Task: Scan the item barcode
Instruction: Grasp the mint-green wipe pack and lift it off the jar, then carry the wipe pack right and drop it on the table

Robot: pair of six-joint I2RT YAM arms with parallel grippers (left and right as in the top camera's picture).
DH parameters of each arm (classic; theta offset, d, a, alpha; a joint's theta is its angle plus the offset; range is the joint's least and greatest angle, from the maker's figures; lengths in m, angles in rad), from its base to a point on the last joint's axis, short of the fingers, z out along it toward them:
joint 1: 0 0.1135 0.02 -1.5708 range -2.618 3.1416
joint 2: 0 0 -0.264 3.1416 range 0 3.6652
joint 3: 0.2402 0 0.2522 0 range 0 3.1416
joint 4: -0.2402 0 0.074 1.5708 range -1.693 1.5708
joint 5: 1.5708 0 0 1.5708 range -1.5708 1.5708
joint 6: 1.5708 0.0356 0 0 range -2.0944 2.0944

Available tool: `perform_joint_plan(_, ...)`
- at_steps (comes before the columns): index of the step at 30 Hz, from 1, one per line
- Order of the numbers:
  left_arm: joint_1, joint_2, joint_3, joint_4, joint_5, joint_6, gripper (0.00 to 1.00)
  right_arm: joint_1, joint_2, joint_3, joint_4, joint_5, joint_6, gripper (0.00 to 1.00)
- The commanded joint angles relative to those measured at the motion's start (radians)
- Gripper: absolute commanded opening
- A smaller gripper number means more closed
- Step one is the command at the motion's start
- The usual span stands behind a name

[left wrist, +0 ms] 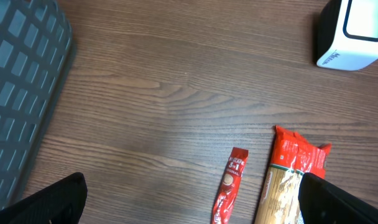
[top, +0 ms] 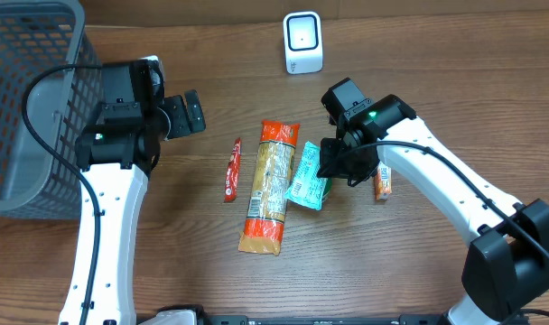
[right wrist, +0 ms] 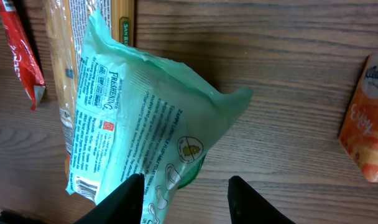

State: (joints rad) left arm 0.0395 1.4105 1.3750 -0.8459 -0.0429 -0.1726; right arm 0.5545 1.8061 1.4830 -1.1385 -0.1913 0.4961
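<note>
Grip not yet taken on green packet (top: 307,177); scan not yet made

The packet is not yet pinched at one end by the right gripper (top: 333,164), fingers (right wrist: 128,198) still apart at the crumpled film; it is placed on the robot's side of the scanner (top: 302,42), well apart from it; the left gripper (top: 191,113), left of the scanner, is spread wide and empty; the barcode (right wrist: 83,186) is printed beside the end to be gripped, so the packet should be lifted clear, carried over, and that corner turned squarely to the scanner's window, unwrinkled.
</note>
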Motion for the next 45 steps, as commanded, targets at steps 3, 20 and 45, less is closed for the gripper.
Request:
perform_joint_plan(3,0.000,0.005,0.006,0.001,-0.013,0.013,1.00,0.009,-0.003,0.002,0.015,0.016,0.032,0.45)
perform_joint_plan(20,0.000,0.005,0.006,0.001,-0.013,0.013,1.00,0.011,-0.076,-0.045,0.113,0.025,0.070,0.04)
perform_joint_plan(45,0.000,0.005,0.006,0.001,-0.013,0.013,1.00,-0.514,-0.245,-0.093,-0.042,0.235,-0.323,0.04)
